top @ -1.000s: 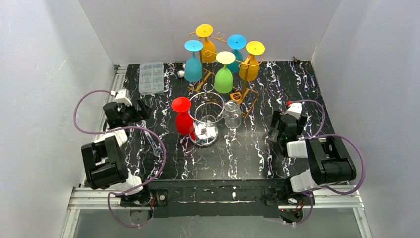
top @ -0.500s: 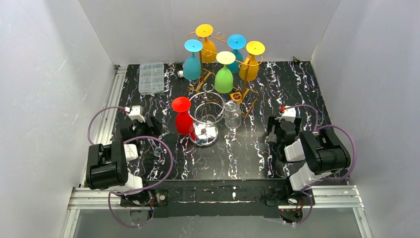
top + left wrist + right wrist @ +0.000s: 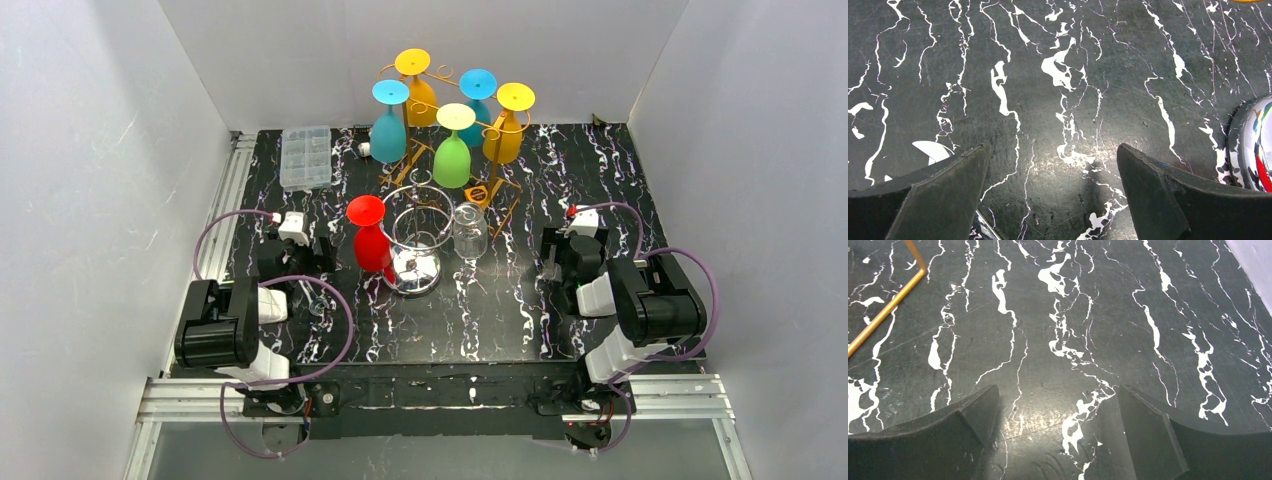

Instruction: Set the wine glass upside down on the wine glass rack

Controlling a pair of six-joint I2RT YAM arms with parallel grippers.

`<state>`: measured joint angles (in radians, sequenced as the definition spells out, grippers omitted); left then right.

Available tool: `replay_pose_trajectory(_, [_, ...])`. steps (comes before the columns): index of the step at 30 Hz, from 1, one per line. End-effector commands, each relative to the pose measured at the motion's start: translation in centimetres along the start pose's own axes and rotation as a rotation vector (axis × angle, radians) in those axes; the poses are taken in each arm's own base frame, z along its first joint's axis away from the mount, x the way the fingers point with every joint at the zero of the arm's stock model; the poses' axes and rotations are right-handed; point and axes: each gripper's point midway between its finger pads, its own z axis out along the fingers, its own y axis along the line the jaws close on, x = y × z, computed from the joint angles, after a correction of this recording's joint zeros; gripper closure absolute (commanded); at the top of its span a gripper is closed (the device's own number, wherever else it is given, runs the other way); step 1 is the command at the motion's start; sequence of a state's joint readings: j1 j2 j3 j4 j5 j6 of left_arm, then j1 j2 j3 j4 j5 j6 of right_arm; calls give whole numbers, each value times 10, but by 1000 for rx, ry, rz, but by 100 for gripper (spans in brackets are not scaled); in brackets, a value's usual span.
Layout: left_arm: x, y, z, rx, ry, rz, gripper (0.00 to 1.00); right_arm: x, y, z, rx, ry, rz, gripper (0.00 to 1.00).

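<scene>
Chrome rack w/ clear glass just beside; L pincer & R pincer open.

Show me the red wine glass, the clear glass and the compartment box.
red wine glass [image 3: 374, 250], top view, its bowl.
clear glass [image 3: 469, 235], top view, its side wall.
compartment box [image 3: 305, 158], top view, middle of its lid.

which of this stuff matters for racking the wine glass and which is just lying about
For the job: clear wine glass just beside the chrome rack; the left gripper, which is open; chrome rack, likely the target.
Lying about: gold rack with its coloured glasses; compartment box; red glass already hung on the chrome rack.
</scene>
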<state>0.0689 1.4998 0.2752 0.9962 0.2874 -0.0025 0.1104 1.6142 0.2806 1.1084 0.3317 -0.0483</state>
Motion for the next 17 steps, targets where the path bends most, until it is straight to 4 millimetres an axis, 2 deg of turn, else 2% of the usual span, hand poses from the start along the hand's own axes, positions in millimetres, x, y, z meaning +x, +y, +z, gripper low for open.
replay_pose_trajectory(1, [-19, 5, 2, -24, -60, 40, 1, -18, 2, 2, -15, -72, 28, 2])
replay_pose_trajectory(17, [-19, 6, 3, -25, -58, 41, 1, -16, 2, 1, -11, -65, 25, 2])
